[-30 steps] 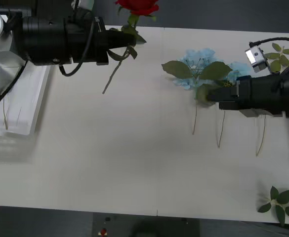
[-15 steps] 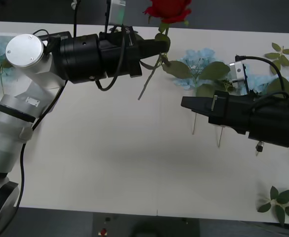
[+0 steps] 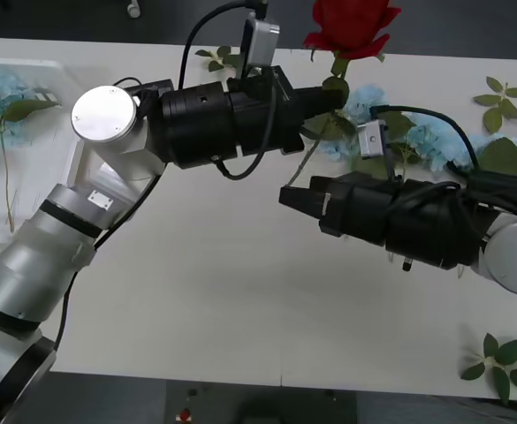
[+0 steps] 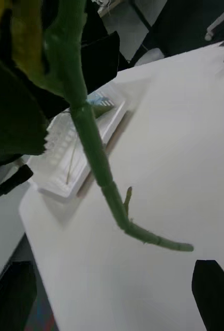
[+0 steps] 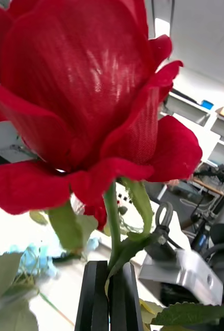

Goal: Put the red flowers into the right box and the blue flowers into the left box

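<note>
My left gripper [image 3: 329, 95] reaches across the back of the table, shut on the stem of a red flower [image 3: 351, 22]. In the left wrist view the bloom [image 5: 86, 98] stands above the shut fingers [image 5: 96, 295]. The stem [image 3: 311, 159] slants down toward my right gripper [image 3: 287, 196], which is open with its tips just below the stem's end. In the right wrist view the stem [image 4: 93, 150] hangs before the open fingers [image 4: 212, 289], untouched. Blue flowers [image 3: 435, 141] lie behind the right arm. The left box [image 3: 37, 66] at the far left holds a blue flower [image 3: 2, 97]. The right box is partly in view behind the stem in the left wrist view.
Loose green leaf sprigs lie at the front right corner [image 3: 503, 362], the back right [image 3: 501, 88] and the back centre [image 3: 218, 55]. The white table's front edge [image 3: 276, 382] runs along the bottom. The left box [image 4: 60, 176] shows behind the stem in the right wrist view.
The left arm has swept right, carrying the red flower from the left side to the centre. The right arm has moved left, off the blue flowers, to under the stem.
</note>
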Controlling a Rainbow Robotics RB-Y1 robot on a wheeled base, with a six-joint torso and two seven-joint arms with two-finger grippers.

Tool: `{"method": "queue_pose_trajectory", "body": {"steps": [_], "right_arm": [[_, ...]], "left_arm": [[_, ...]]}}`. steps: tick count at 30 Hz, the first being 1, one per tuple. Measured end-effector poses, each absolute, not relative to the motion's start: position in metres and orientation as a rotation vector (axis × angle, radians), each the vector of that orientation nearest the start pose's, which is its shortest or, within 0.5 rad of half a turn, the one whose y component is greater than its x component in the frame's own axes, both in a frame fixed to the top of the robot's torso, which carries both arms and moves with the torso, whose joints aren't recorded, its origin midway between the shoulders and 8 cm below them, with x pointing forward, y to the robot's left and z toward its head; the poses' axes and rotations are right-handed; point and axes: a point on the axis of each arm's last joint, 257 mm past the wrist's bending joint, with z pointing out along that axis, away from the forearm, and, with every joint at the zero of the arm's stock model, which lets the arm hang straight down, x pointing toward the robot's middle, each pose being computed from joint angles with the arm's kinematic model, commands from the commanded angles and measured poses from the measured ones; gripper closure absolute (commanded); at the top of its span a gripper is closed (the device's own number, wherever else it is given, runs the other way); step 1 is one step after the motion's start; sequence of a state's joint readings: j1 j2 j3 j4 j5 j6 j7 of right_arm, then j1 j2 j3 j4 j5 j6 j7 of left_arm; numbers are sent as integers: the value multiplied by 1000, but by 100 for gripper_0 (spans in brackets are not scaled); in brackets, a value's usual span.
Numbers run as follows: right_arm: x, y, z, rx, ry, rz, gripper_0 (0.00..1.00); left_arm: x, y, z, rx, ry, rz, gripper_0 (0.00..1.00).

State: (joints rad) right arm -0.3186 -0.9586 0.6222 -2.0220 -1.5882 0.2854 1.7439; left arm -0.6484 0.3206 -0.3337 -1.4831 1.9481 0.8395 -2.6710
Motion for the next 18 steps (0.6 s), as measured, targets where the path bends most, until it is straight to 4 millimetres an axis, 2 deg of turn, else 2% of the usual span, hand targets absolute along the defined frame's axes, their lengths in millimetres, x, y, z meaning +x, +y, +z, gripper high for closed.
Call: {"method": "queue_pose_trajectory", "body": {"steps": [5,10,14,18], "right_arm": [[449,-57,-130,-540,1771,905,12],[457,-64,-128,-563,1733,840,12],[457,-57,-128,-549,1726,861,12],[454,-38,-120,-510,1707,938,12]], "left_arm": [[460,-96,-14,932,1240,-1180,100],[460,-96,-14,932,1241,-1180,100],[460,-96,-14,932,1241,-1180,100],[460,-96,-14,932,1241,-1180,100]]}}
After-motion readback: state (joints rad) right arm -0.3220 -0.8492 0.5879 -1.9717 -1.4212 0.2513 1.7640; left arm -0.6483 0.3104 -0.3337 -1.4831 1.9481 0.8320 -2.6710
